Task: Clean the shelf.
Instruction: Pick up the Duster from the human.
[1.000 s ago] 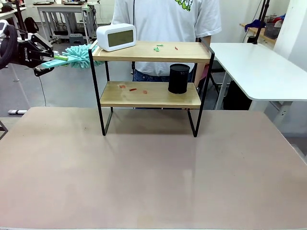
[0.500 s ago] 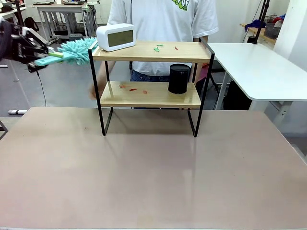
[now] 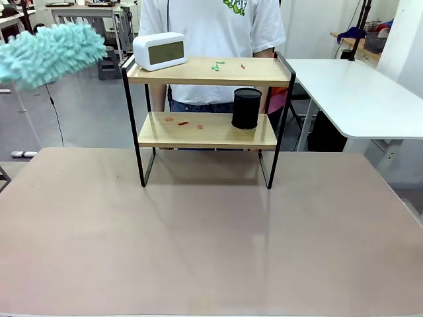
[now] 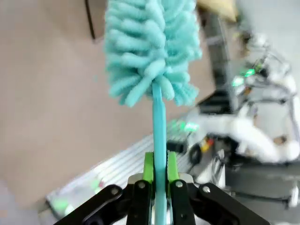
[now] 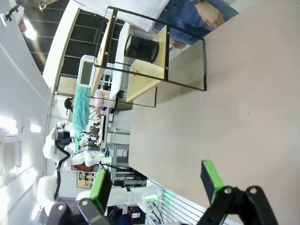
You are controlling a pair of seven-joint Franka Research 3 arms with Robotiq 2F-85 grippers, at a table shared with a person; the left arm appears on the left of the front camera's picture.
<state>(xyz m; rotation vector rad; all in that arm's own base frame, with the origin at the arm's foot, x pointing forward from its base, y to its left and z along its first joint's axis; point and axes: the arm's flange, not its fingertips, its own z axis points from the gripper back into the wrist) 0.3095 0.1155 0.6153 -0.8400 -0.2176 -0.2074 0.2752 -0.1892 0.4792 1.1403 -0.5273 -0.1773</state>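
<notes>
Shelf, left pincer (closed) gripping duster

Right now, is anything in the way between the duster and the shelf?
Only air up to the shelf. But a clock sits on the top board's left end, nearest the duster, and a black cylinder stands on the lower board.

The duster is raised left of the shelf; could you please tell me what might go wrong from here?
The white clock sits on the shelf at its top left corner, nearest the duster; a sweep toward the green scraps could push it off.
On the lower board, the black cylinder stands right of the red scraps; a long stroke may tip it.
The left jaws pinch only the thin handle, so the head may twist.
</notes>
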